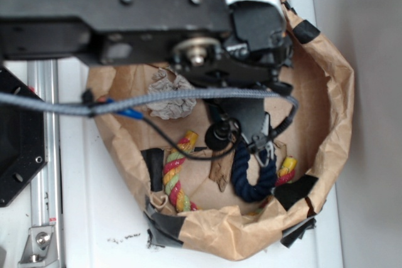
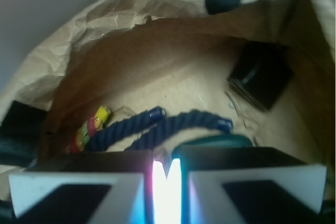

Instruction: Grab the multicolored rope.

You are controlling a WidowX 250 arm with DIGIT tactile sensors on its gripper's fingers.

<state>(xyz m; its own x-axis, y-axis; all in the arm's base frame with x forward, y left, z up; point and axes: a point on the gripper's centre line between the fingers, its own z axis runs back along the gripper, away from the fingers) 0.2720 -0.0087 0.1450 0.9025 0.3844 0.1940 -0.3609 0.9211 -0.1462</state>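
The multicolored rope (image 1: 174, 174), twisted from red, yellow and green strands, lies on the floor of a brown paper-lined bin, left of centre. Another short stretch of the same colours shows at the right (image 1: 287, 169). In the wrist view only its end (image 2: 92, 127) shows at the left. A dark navy U-shaped rope (image 1: 254, 177) lies between those two stretches. My gripper (image 1: 262, 145) hangs over the navy rope's open ends, to the right of the multicolored rope. In the wrist view the gripper (image 2: 167, 162) has its jaws close together with only a thin bright slit and nothing held.
The crumpled brown paper wall (image 1: 333, 92) rings the bin, patched with black tape (image 1: 295, 192). A grey crumpled wad (image 1: 169, 95) lies at the back. A grey braided cable (image 1: 157, 98) crosses the bin. A black patch (image 2: 260, 77) sits far right in the wrist view.
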